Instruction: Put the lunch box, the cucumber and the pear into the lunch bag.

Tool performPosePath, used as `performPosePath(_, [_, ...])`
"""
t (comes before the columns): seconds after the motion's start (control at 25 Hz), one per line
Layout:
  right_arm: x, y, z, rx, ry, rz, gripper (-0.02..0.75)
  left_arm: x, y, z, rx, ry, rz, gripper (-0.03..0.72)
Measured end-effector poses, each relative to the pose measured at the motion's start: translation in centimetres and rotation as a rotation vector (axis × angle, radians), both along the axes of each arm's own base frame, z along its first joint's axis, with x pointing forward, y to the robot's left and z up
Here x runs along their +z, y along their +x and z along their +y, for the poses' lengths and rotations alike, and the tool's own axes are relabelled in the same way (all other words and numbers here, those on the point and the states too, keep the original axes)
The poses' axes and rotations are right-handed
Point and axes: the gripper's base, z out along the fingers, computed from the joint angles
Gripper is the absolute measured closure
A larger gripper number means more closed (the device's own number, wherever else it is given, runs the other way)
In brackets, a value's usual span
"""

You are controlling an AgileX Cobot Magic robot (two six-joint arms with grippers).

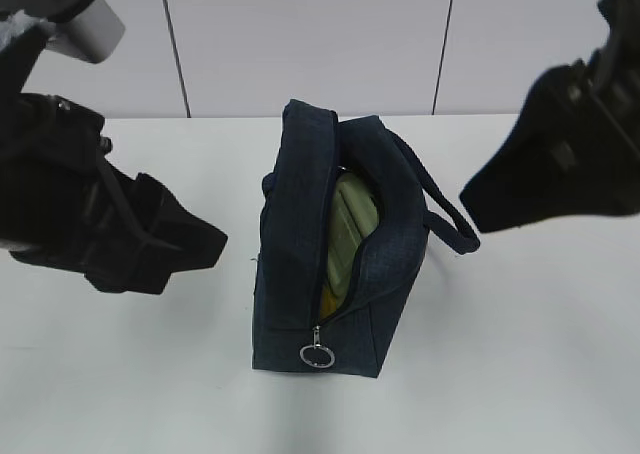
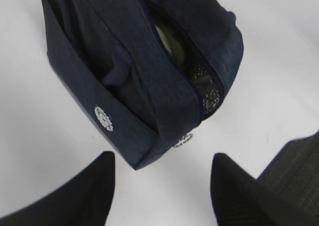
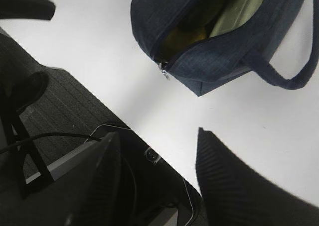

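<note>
Lunch bag between left pincer and right pincer, both apart, empty.

A white table fills the near and middle ground, smooth and evenly lit, with soft shadows on it. At the far side stands a pale grey wall of flat panels, split by two thin dark vertical seams, one left and one right. Beyond the table's edge, the right wrist view shows dark ribbed flooring and a black cable.
</note>
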Motion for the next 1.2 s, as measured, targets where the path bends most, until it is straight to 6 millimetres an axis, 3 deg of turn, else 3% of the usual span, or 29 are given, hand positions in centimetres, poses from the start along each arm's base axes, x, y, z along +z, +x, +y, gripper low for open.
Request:
performPosePath(0.16, [-2.3, -1.7, -0.6, 0.037, 0.034, -0.016, 0.347, 0.0, 0.5, -0.2, -0.003, -0.004, -0.049, 0.316])
performPosePath(0.36, [-4.9, -3.0, -1.1, 0.080, 0.062, -0.042, 0.347, -1.3, 1.3, -1.0, -0.004, 0.031, -0.018, 0.316])
performPosePath(0.76, [-11.7, -3.6, -1.3, 0.018, 0.170, -0.095, 0.347, -1.8, 2.1, -1.6, -0.002, 0.014, -0.044, 0.342])
performPosePath(1.2, [-12.1, -3.5, -1.1, -0.046, 0.252, -0.089, 0.379, -1.8, 1.9, -1.9, 0.020, -0.041, 0.004, 0.342])
